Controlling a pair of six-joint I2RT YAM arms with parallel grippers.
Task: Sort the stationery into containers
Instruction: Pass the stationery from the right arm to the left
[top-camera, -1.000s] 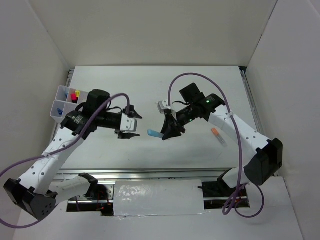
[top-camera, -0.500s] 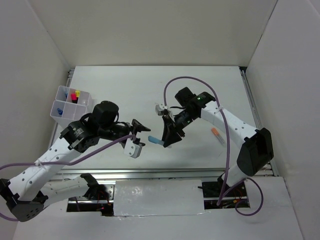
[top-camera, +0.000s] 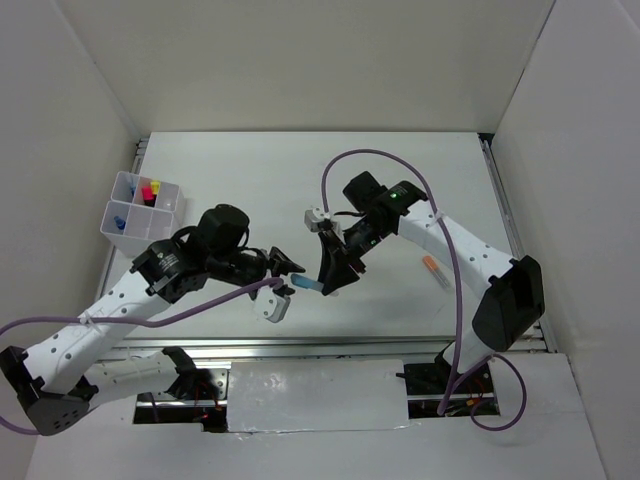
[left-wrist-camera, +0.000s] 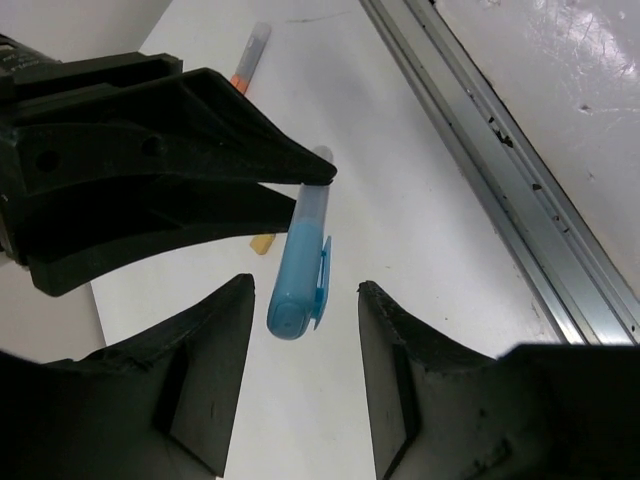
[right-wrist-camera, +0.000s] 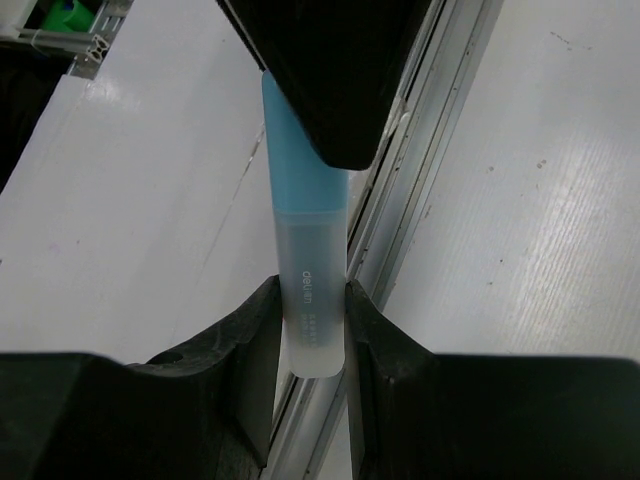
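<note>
The right fingers (right-wrist-camera: 250, 340) pinch the light-blue plastic marker (top-camera: 307, 283) above the white counter (top-camera: 250, 160), toward 6 o'clock. The left fingers (left-wrist-camera: 205, 360) stand half-wide, flanking its cap without touching. Seat the cap deeper and close firmly before the right lets go.

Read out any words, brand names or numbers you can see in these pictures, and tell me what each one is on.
"deli": printed lengthwise on the frosted barrel of the light-blue marker, seen in the right wrist view.
Finer print next to that brand name: too small to read.
Orange-capped tube: no readable print.
No other text shows in any view.
</note>
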